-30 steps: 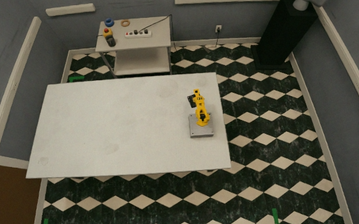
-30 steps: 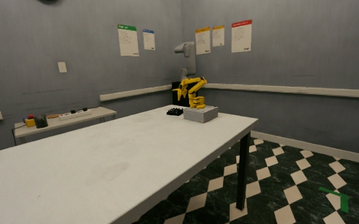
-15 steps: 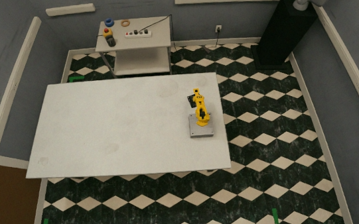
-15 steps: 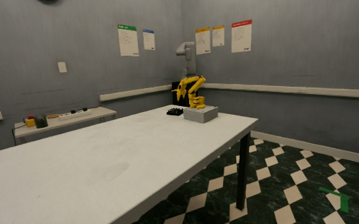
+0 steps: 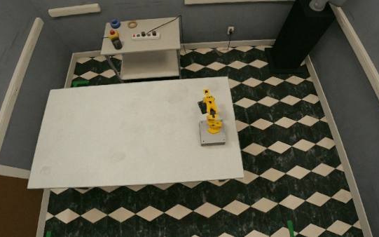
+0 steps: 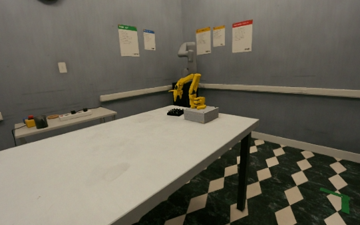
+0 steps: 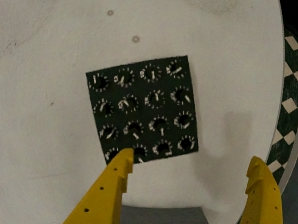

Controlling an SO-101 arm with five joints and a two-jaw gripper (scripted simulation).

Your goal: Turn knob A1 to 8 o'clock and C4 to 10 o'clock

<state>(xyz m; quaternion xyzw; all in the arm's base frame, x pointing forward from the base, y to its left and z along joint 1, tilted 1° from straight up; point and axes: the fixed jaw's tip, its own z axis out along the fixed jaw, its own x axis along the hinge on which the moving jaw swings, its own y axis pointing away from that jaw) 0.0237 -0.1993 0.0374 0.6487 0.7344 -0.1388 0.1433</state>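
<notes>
The yellow hand [image 6: 176, 96] [image 7: 192, 156] hangs with its fingers apart, gripping nothing, above the pale, smudged bench [image 5: 129, 133] [image 6: 113, 150] [image 7: 55, 135]. Below, the squarish black knob box [image 6: 176, 112] [image 7: 142, 112] sits near the speckled grey block [image 5: 207, 139] [image 6: 201, 114].

Wrist view: between the spread fingertips of the gripper [image 5: 207, 92] [image 6: 173, 94] [image 7: 194, 154], an open gap was seen. The knob box [image 5: 202, 106] [image 6: 176, 112] [image 7: 119, 119] lay toward 11 o'clock, its closely set knobs leaving narrow channels. A passable strip of surface [image 5: 119, 133] [image 6: 80, 166] [image 7: 235, 90] flanked it at 3 o'clock; the grey block [image 5: 203, 141] [image 6: 201, 114] [image 7: 165, 214] obstructed 6 o'clock.
</notes>
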